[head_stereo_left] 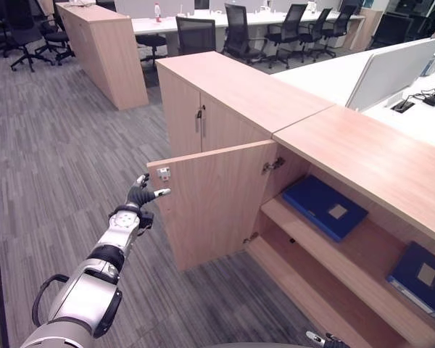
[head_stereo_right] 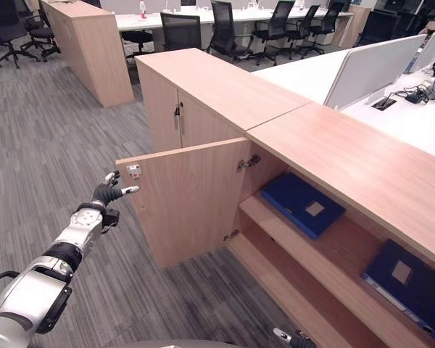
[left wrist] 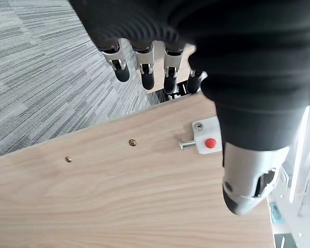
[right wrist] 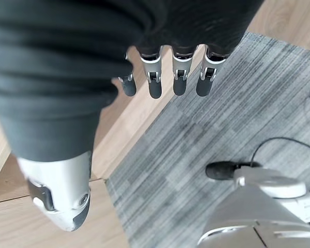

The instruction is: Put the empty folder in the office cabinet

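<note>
The office cabinet (head_stereo_left: 362,156) stands with its left door (head_stereo_left: 214,203) swung wide open. A dark blue folder (head_stereo_left: 324,206) with a pale label lies flat on the upper shelf, and a second blue folder (head_stereo_left: 423,279) lies further right. My left hand (head_stereo_left: 140,196) is at the door's free edge by the small white latch (head_stereo_left: 163,173); its fingers (left wrist: 144,72) are straight and hold nothing. Low by the cabinet's base shows my right hand (head_stereo_right: 290,337), open, with empty straight fingers (right wrist: 178,77) over the carpet.
A closed twin cabinet (head_stereo_left: 225,94) adjoins on the left, with another wooden cabinet (head_stereo_left: 105,51) farther off. Desks with a white partition (head_stereo_left: 391,69) lie behind, and office chairs (head_stereo_left: 196,32) stand at the back. Grey carpet (head_stereo_left: 58,167) stretches to the left.
</note>
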